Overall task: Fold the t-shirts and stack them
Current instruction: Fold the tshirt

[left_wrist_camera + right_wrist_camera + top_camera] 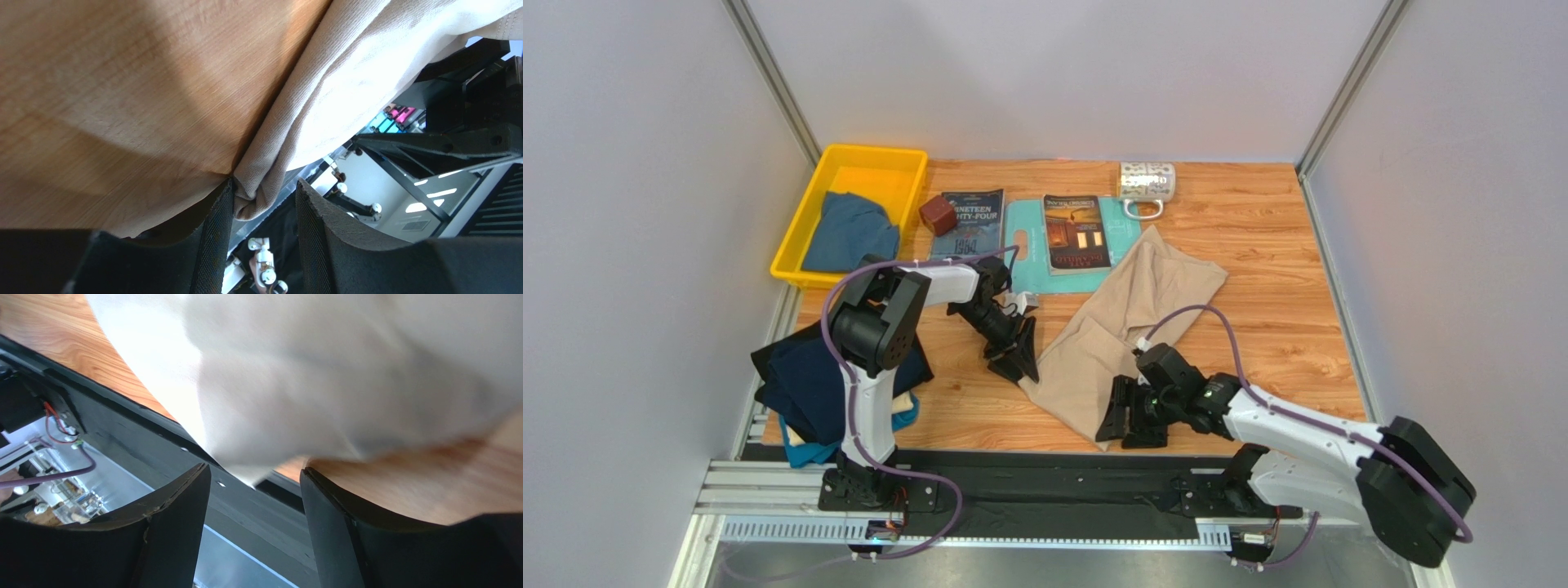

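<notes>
The beige t-shirt [1120,321] lies rumpled and loosely spread on the wooden worktop [1259,270]. It forms a long diagonal shape from just beside the books at the far side down toward the near edge, between the two arms.

The left tool [1016,358] sits low at the shirt's left near edge. In the left wrist view a small bunched fold of the cloth lies between its fingers [215,245]. The fold rests against one finger while a dark gap keeps it off the other, so this tool is released, not pinching.

The right tool [1133,419] is at the shirt's nearest corner, close to the worktop's front edge. Its wrist view shows its fingers [344,533] spread wide, with the blurred pale cloth edge just past the tips and nothing clamped between them.

A dark navy t-shirt [799,368] lies at the near left corner, partly behind the left arm, and a teal t-shirt [799,451] shows from under it. A dusty blue t-shirt [848,233] lies crumpled in a yellow bin [870,156] at the far left corner.

Along the far side are a brown cube [938,216] and a dark blue book [967,221]. A second book [1078,233] lies on a light-teal board [1026,251]. A patterned mug [1149,181] sits near the back wall.
</notes>
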